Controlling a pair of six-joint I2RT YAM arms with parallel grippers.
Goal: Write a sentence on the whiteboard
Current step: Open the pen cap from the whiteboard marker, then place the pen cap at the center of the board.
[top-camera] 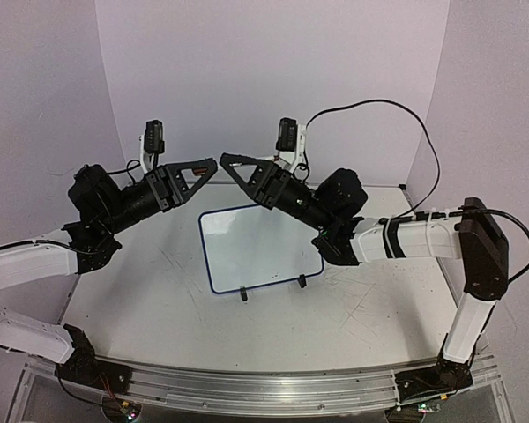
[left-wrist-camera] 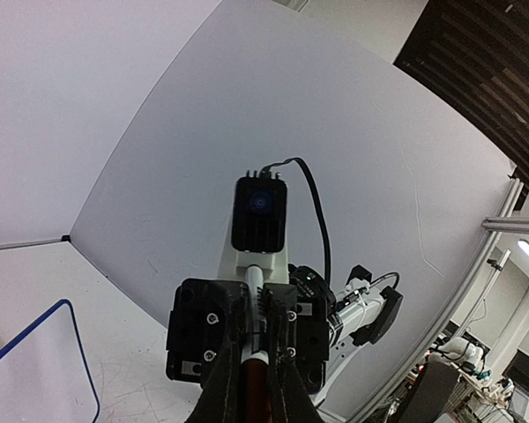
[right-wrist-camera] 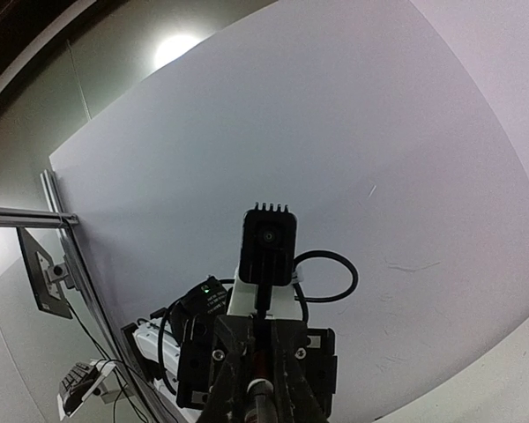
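Note:
The whiteboard (top-camera: 260,247) lies flat on the table, white with a thin dark blue rim and two black feet at its near edge. Its face is blank; no sentence shows on it. My left gripper (top-camera: 213,167) and right gripper (top-camera: 227,163) meet tip to tip in the air above the board's far edge. Both are shut on one marker. In the left wrist view my left gripper (left-wrist-camera: 257,326) holds the marker's (left-wrist-camera: 254,374) dark red body. In the right wrist view my right gripper (right-wrist-camera: 263,339) grips the marker's (right-wrist-camera: 264,397) other end. A board corner (left-wrist-camera: 35,374) shows at lower left in the left wrist view.
The scratched white tabletop (top-camera: 159,300) is bounded by white walls behind and at both sides. A black cable (top-camera: 423,141) loops from the right arm along the right wall. The metal base rail (top-camera: 264,388) runs along the near edge.

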